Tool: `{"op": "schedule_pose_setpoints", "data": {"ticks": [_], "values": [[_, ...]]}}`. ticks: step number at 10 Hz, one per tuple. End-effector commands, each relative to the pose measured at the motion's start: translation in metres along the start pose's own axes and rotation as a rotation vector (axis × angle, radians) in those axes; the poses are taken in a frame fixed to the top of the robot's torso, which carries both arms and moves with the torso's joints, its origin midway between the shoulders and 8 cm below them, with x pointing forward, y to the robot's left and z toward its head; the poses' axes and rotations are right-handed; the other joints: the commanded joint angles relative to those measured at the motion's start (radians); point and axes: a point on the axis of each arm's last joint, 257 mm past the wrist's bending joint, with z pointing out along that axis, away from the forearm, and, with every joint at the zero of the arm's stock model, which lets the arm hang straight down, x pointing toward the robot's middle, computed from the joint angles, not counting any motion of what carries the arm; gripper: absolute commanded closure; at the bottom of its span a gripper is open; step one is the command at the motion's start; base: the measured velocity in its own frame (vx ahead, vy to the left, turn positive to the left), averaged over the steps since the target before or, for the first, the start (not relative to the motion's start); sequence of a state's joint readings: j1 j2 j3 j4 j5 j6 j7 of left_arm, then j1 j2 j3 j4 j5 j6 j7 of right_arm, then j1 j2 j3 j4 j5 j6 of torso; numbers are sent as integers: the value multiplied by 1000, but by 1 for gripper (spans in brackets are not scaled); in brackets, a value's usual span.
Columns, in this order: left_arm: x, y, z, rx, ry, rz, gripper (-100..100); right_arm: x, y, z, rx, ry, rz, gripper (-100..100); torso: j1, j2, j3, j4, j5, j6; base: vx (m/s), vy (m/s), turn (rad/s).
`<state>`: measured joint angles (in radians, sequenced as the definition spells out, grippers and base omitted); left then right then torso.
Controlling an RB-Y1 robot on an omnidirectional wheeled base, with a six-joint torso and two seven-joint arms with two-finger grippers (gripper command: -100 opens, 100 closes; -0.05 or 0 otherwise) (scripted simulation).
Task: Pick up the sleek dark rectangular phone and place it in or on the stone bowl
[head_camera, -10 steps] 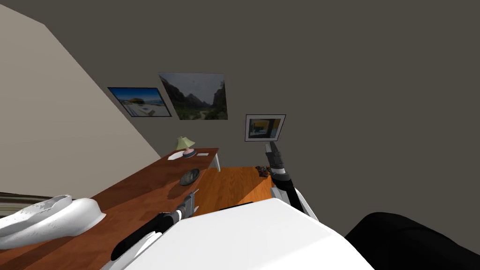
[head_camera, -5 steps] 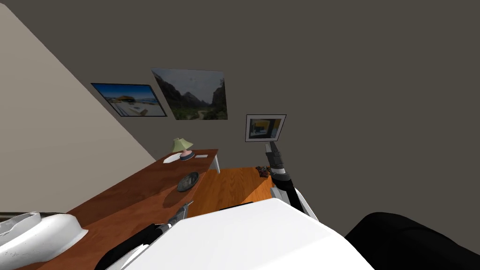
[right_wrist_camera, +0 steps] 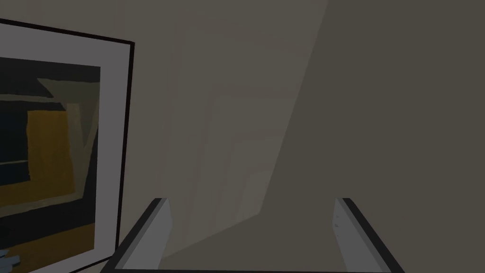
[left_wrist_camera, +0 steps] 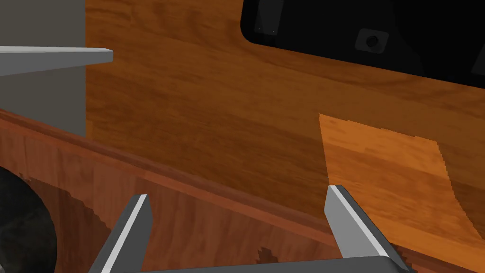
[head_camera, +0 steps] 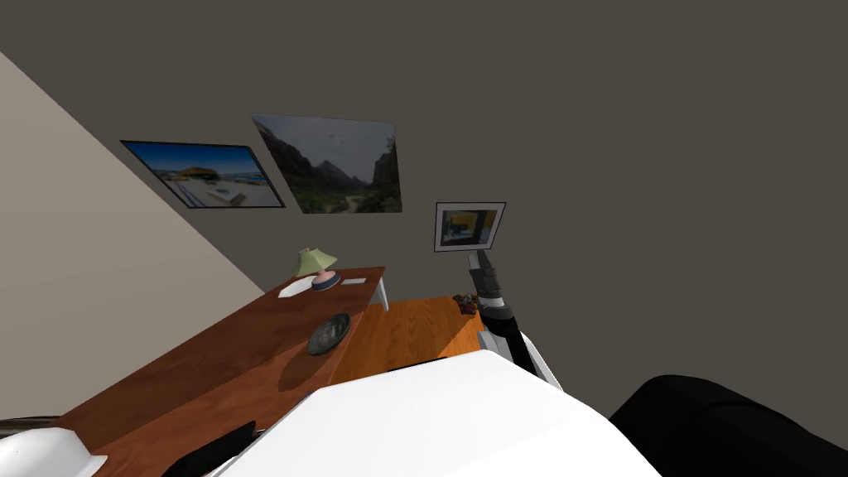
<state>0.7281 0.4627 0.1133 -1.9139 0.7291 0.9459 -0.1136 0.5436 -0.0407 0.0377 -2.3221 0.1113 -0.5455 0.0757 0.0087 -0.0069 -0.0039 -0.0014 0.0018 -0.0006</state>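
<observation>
A dark grey stone bowl point(head_camera: 329, 333) sits on the brown wooden table point(head_camera: 248, 348), near the table's edge that faces the floor. In the left wrist view my left gripper point(left_wrist_camera: 238, 194) is open with nothing between its fingers. It hangs over that table edge, and the bowl's dark rim point(left_wrist_camera: 19, 232) lies just beyond one finger point(left_wrist_camera: 139, 220). My left forearm point(head_camera: 211, 443) is low beside the table. My right gripper point(head_camera: 479, 263) is raised toward the wall, and its wrist view shows it open point(right_wrist_camera: 252, 201) and holding nothing.
At the table's far end stand a green-shaded lamp point(head_camera: 313, 265) and two flat white items point(head_camera: 294, 287). A white rounded object point(head_camera: 33, 451) lies at the near end. A small dark thing point(head_camera: 465, 303) lies on the orange floor point(head_camera: 414, 331). A black mass point(head_camera: 729, 422) sits at my right.
My view has moved forward, so the table, bowl and left-hand wall pictures look nearer. My left arm has dropped lower and its gripper has left the head view. The right arm has held still.
</observation>
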Motion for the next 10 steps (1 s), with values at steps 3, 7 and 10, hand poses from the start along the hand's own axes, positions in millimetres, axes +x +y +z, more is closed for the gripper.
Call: {"op": "schedule_pose_setpoints", "data": {"ticks": [3,7,10], "values": [[-44,69,-10,-191,-66,-3,-100,0,0,0,0,0,0,0,1,-3,-2,-1,0,0,137,136,-70],[-69,105,-20,-297,-109,-6,-100,0,0,0,0,0,0,0,-3,1,0,0,-1,0,87,90,-40],[-73,116,-24,-319,-118,-7,0,0,0,0,0,0,0,0,-6,3,1,1,-1,0,46,46,-17]]}}
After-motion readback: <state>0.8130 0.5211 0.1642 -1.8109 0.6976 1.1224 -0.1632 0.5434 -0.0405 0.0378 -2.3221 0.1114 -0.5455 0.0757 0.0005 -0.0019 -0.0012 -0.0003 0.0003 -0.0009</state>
